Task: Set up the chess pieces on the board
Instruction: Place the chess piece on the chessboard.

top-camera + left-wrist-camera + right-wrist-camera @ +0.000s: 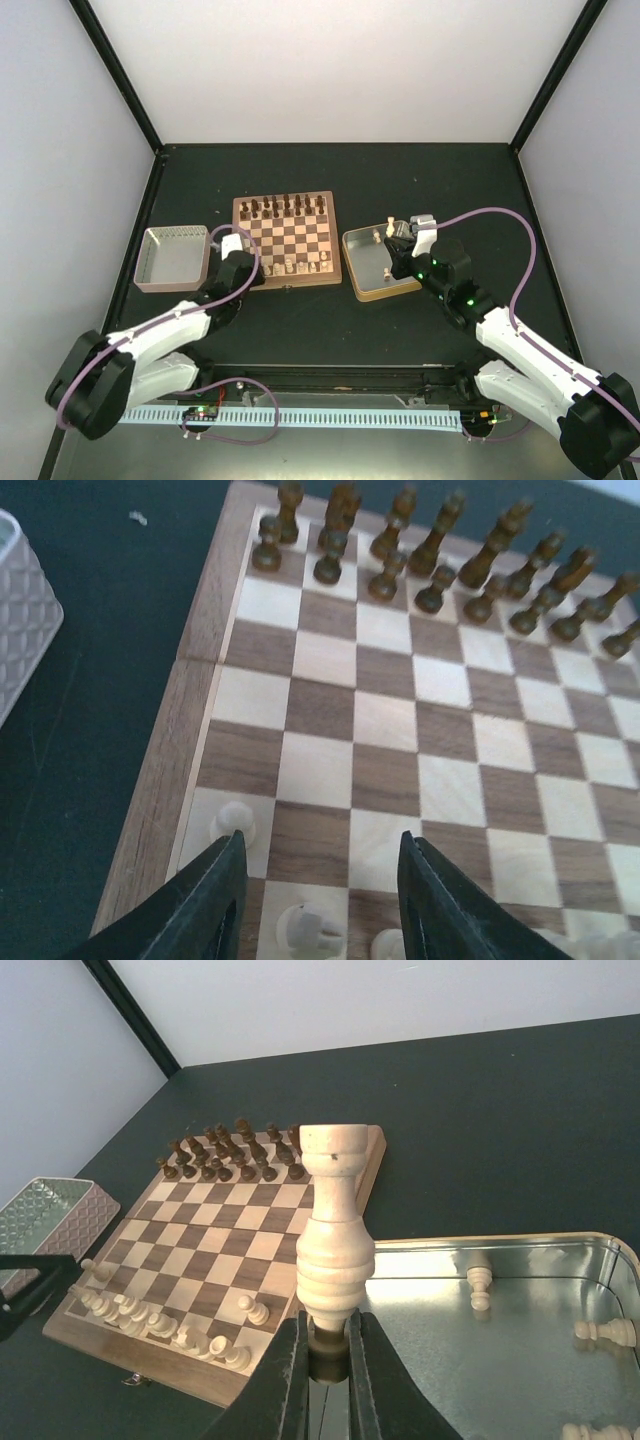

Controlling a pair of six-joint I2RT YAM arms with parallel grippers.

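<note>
The board (288, 240) lies mid-table, dark chessmen (430, 550) lined along its far rows. Pale chess pieces (150, 1320) stand along its near rows, one pawn (252, 1309) further right. My left gripper (320, 840) hovers open over the board's near left corner with nothing between its fingers; a pale pawn (232, 823) stands just beside the left fingertip and another pale piece (308, 927) lower down. My right gripper (328, 1335) is shut on the base of a pale rook (335, 1220), held upright above the tin's far rim. In the top view the left gripper (250, 265) and right gripper (395, 240) flank the board.
A gold-rimmed metal tin (500, 1360) right of the board holds loose pale pieces (481, 1285), (605, 1332). A white patterned tray (173, 258) sits left of the board, close to my left arm. Dark tabletop surrounds them, with walls on three sides.
</note>
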